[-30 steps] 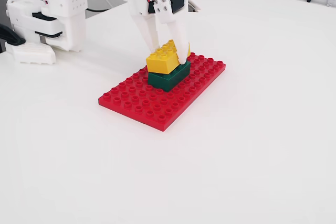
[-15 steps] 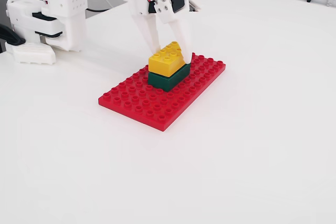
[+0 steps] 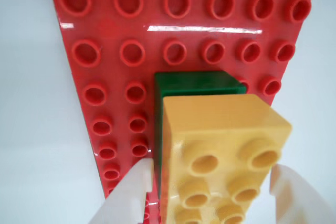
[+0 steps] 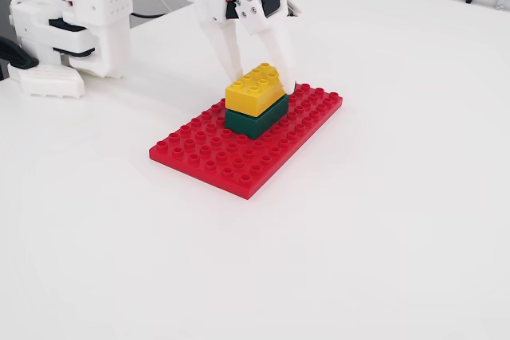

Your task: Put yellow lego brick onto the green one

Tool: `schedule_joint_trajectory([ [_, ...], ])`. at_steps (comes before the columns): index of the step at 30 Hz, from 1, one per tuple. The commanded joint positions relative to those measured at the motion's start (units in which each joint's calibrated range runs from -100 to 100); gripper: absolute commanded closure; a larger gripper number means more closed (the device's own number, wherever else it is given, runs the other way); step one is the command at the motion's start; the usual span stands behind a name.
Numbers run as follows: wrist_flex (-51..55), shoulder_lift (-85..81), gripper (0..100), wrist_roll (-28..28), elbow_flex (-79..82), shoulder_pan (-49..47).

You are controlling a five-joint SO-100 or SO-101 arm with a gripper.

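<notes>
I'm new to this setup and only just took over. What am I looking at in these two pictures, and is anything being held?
A small white robot arm with a two-finger gripper works on a white table. The fixed view looks at it from the side; the wrist view rides on the gripper, looking down. A red baseplate lies on the table, carrying the green brick with the yellow brick stacked on top. The fingers stand open either side of the yellow brick, apparently not gripping it.

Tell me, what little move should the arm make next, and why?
Probably lift straight up and away. The yellow lego brick already sits on the green one, on the red baseplate, and the gripper has its jaws open, a gap showing on each side of the yellow one in the wrist view.
</notes>
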Motion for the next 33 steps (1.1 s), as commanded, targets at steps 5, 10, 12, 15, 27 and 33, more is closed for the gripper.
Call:
schedule_joint_trajectory([
  [5, 3.77, -12.5, 76, 1.5, -2.56, 0.63],
  [10, 9.13, -19.63, 76, 2.44, -5.55, 3.14],
  [12, 10.6, -21.8, 76, 2.54, -5.55, 3.43],
  [15, 12.16, -24.4, 77, 3.32, -4.73, 3.5],
  [27, 12.33, -42.67, 99, 4.16, 10.09, 7.85],
  [33, 11.47, -66.3, 98, 4.16, 26.99, 8.66],
])
